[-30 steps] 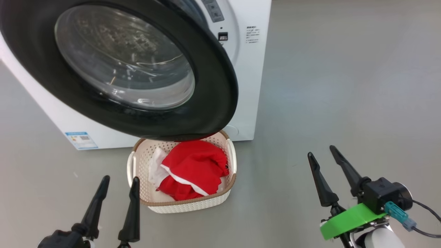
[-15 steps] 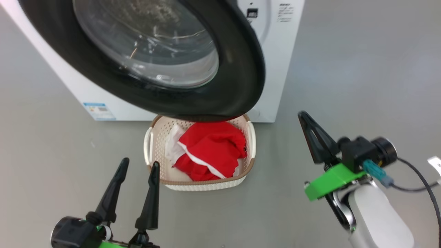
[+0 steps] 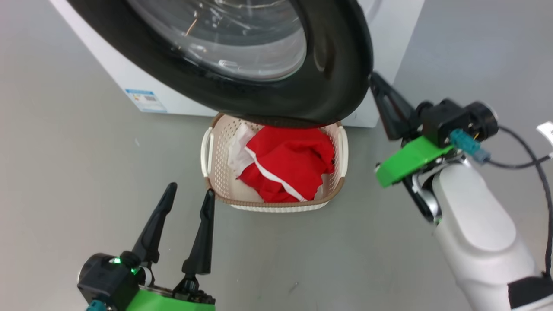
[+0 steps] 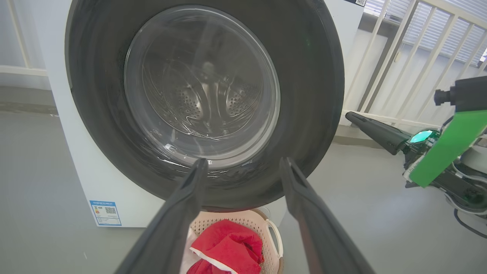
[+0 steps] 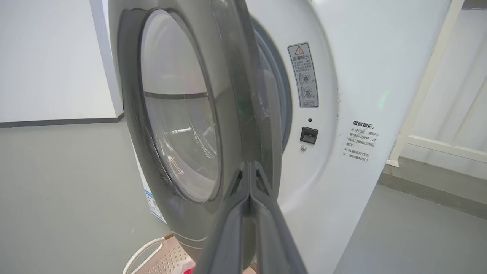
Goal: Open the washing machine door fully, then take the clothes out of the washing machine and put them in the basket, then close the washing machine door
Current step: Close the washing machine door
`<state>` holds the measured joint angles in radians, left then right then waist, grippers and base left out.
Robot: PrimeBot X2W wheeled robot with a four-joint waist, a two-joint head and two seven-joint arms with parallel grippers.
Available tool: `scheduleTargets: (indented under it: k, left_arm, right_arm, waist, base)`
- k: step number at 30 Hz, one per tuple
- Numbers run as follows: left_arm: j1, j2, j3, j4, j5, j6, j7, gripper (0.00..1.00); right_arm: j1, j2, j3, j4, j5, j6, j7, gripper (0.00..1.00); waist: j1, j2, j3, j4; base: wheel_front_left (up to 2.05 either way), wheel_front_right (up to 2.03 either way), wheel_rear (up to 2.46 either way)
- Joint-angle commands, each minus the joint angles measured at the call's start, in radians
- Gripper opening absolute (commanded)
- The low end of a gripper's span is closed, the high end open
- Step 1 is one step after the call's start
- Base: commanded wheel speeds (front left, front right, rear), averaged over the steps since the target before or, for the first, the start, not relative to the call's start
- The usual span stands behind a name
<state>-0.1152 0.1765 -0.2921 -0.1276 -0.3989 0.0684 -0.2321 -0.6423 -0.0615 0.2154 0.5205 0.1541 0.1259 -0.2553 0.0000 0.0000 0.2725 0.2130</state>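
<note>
The washing machine door [image 3: 337,65] is seen standing ajar across the top centre of the head view, swung out from the white washing machine [image 3: 393,43]. The clothes [image 3: 293,168] are found piled in the basket [image 3: 276,204] at the centre of the frame, just below the door's lower rim, so closing the door is judged to be the one step outstanding. The right gripper [image 3: 376,82] is held at the upper right, its fingers pressed together on nothing and the tip set just beside the door's free edge; whether contact is made cannot be told. The left gripper [image 3: 191,189] is seen at the lower left, fingers spread and empty, near the basket's corner. If the door is pushed from here, the narrow tip could be skidded off the glossy curved rim. It could also be carried into the gap between door and machine front, seen at the centre of the right wrist view, and be pinched there. Too light a push could leave the catch short of the latch slot [image 5: 309,135], so that the door would be left unlatched. Clearance between the swinging rim and the basket cannot be judged, so the basket could be nudged.
</note>
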Motion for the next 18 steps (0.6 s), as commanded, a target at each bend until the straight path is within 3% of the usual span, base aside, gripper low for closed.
scheduleTargets:
  k: [1,18]
  left_arm:
    - [-0.034,0.011,0.029,-0.017,-0.006,-0.007,-0.012,1.00]
    - [-0.094,-0.027,0.022,0.015,0.004,-0.045,-0.028,1.00]
  right_arm:
    - [-0.030,0.011,0.011,-0.014,-0.014,0.005,-0.006,0.00]
    - [-0.227,-0.010,-0.047,0.051,-0.064,0.005,-0.006,0.00]
  waist:
    - [0.0000,0.0000,0.028,0.022]
    - [0.0000,0.0000,0.132,0.069]
  base:
    - [0.00,0.00,0.00]
    - [0.00,0.00,0.00]
